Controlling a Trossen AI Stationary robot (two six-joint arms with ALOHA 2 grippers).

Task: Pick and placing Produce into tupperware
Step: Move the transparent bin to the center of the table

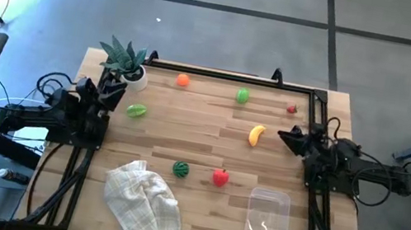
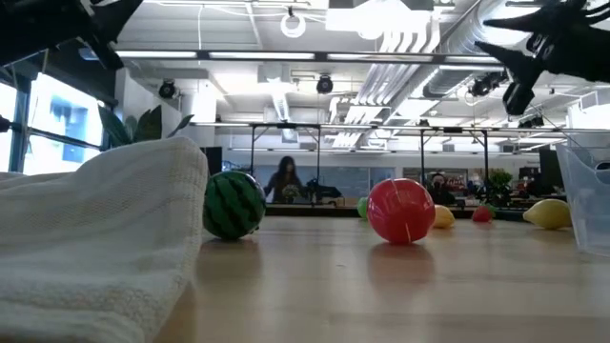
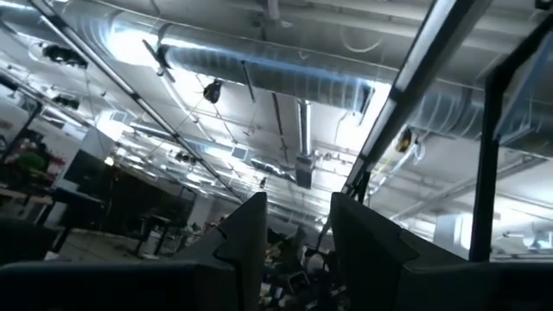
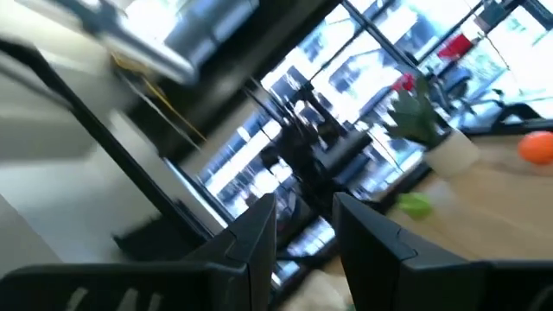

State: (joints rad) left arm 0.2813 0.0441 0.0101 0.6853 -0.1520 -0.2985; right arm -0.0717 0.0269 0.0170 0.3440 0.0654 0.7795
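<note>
On or above wood planks: clear rounded tupperware (image 1: pixel 267 219) | waffle-weave cloth (image 1: pixel 143 202) | both grippers slightly parted, empty

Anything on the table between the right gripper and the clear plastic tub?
No, bare wood in the high view. The right gripper hangs near the yellow banana; the clear plastic tub sits nearer the front edge.

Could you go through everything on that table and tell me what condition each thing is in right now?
Small clear plastic tub: lidless, empty.
White checked cloth: crumpled.
Yellow toy banana: loose on table.
Striped green toy melon: beside red fruit, apart.
Orange ball: loose, far edge.
Left gripper: open, empty, raised.
Right gripper: open, empty, raised.
</note>
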